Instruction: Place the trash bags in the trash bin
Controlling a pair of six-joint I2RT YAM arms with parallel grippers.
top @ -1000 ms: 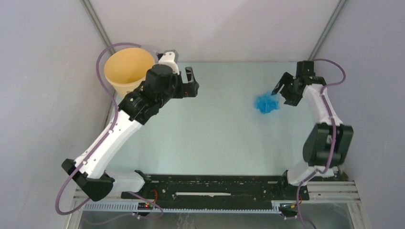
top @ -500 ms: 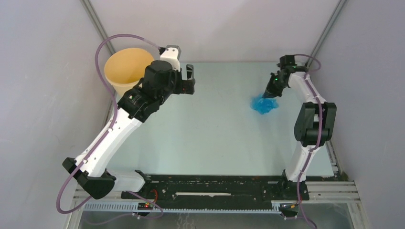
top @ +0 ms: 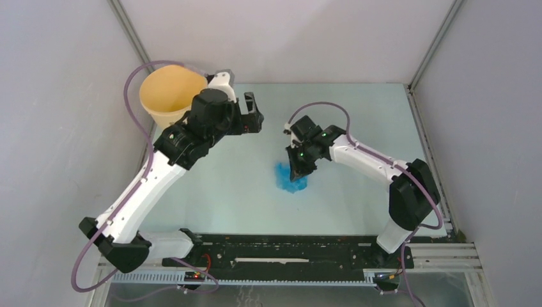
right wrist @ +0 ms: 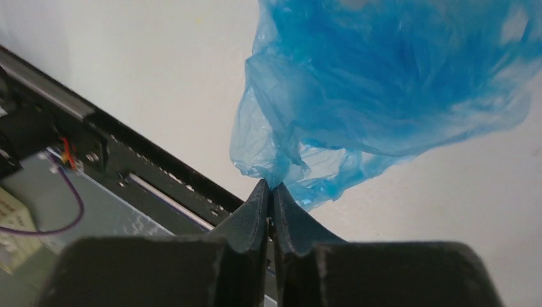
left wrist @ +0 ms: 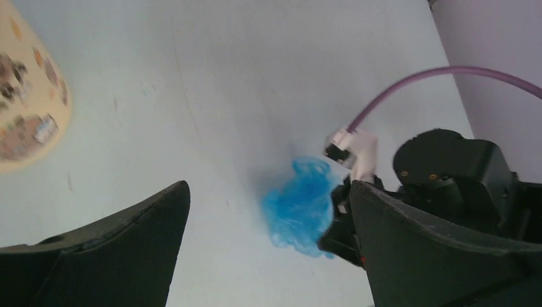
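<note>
Mid table (top: 358, 109), right end effector (top: 299, 167) held blue trash bag (top: 291, 179) pinched, moved in from far right, closer to bin (top: 167, 89) at far left; left end effector (top: 254, 114) hung open beside bin.

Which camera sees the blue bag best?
The right wrist camera: the blue bag fills it, pinched in the right claw. The top camera shows only a small blob; the left wrist camera shows it small and blurry.

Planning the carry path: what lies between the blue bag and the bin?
In the top view, only the left arm crosses between bag and bin; the left wrist view shows bare table.
</note>
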